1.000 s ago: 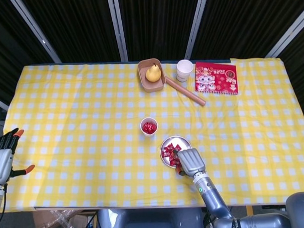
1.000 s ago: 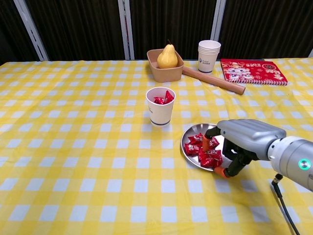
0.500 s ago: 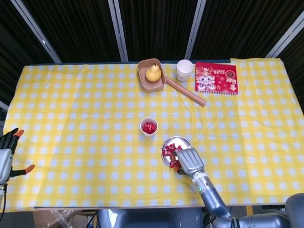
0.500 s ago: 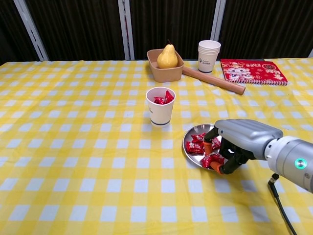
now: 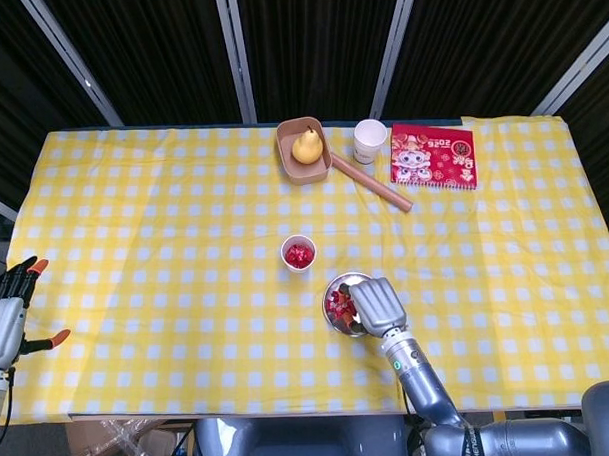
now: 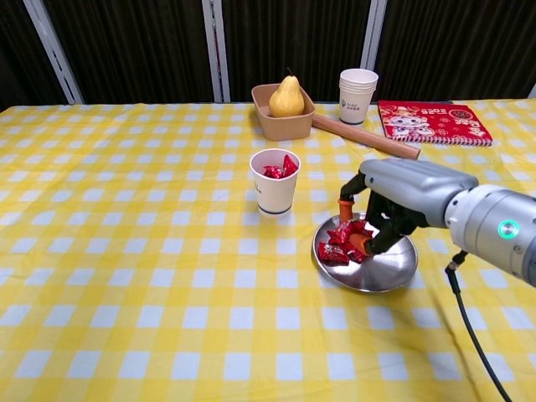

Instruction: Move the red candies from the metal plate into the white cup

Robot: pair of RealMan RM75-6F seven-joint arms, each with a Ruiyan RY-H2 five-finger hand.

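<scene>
**Right hand closing on a candy over the plate**

Your right hand (image 6: 389,205) hangs over the metal plate (image 6: 390,270), fingers curled down into the heap of red candies (image 6: 342,244) at the plate's left side. The orange-tipped fingertips (image 6: 358,241) sit right among the wrappers, and one candy looks pinched between thumb and finger, though from the chest view you cannot be sure the grip is firm. In the head view the back of the hand hides the contact altogether.

Your left hand (image 5: 9,316) rests at the far left edge of the table with its fingers spread, holding nothing, well apart from the work.

The step in hand is a pick. The white cup (image 6: 275,181) stands upright just up and to the left of the plate, with several red candies already showing above its rim. More remain on the plate, so the task is partway through.

Next, lift straight up enough to clear the plate's rim, carry the candy over the cup's mouth, and only then let the fingers go. Check the grip first: the wrappers look slick and could slip. Keep clear of the cup's wall, since it looks light enough to tip.
</scene>
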